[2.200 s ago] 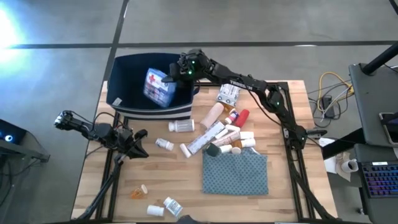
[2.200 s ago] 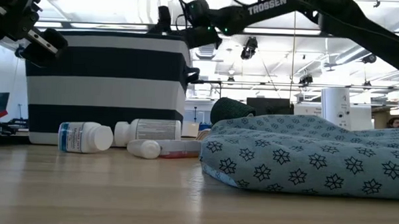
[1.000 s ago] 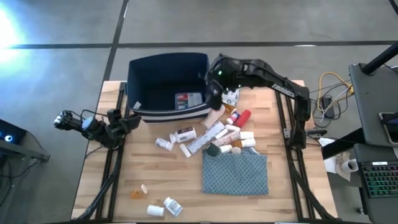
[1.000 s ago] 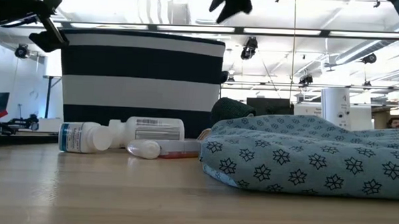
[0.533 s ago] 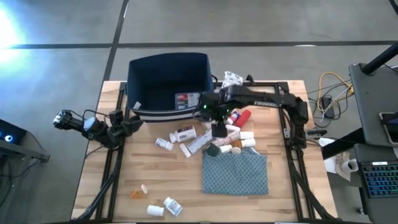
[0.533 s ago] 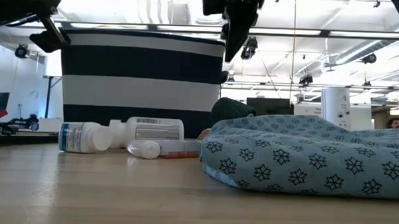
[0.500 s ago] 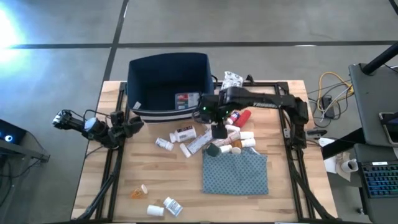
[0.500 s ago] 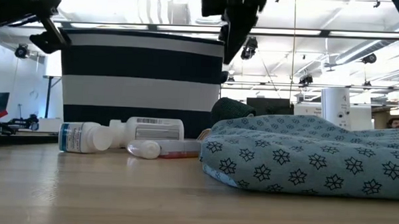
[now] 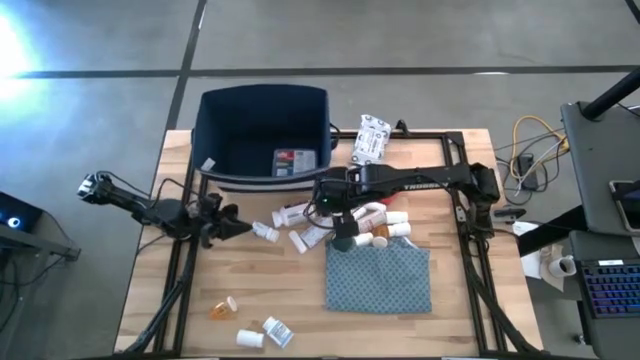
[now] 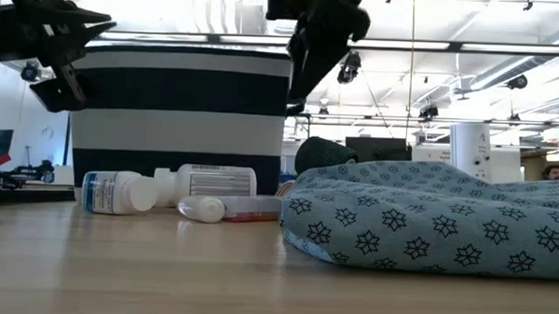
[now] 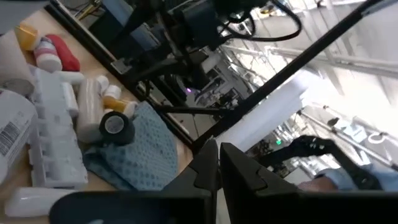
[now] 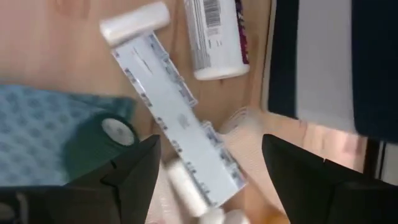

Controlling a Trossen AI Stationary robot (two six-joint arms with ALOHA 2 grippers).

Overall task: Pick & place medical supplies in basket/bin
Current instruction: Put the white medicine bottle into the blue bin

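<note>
Right gripper [image 9: 333,208] hangs wide open and empty over the supplies pile [image 9: 362,215] mid-table, just in front of the navy bin [image 9: 262,108] at the far edge. Left gripper [image 9: 226,226] near the left edge, fingers closed, empty.

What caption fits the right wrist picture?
Open right claw hovers over a long white pill organizer, beside the navy bin.

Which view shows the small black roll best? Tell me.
The right wrist view: the black roll is close, seen from above, core visible, at the teal cloth's edge. The left wrist view shows it smaller; the high view, a dark dot; the low view, perhaps a dark hump.
</note>
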